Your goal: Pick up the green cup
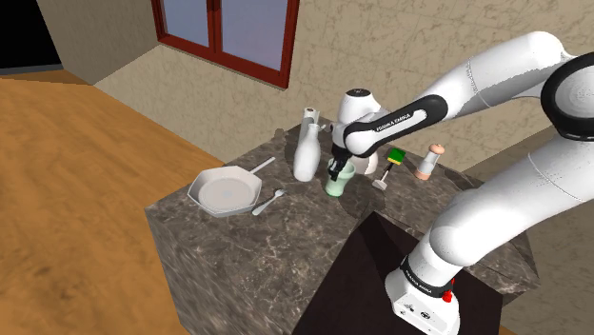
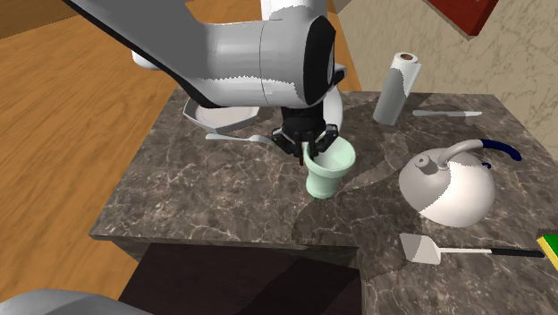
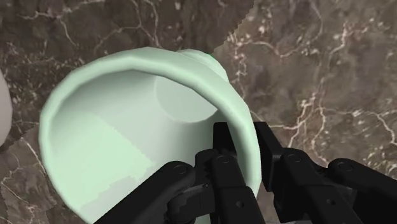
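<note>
Black two-finger gripper [image 3: 245,153] up close: its jaws pinch the wall of a pale green cup [image 3: 127,127], one finger inside the rim and one outside. That cup stands upright on the dark marbled stone counter [image 2: 206,206], near a rounded white kettle [image 2: 452,188] with a blue-tipped handle. A grey spatula [image 2: 425,251] lies near the kettle too.

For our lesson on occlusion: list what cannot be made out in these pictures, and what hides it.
Second exterior view: white bottle, mostly behind the arm.
Second exterior view: sponge, cut off by the right edge.
Shoulder view: rim of the pale green cup, partly behind the hand.
Wrist view: the cup's underside, hidden by its own body.
</note>
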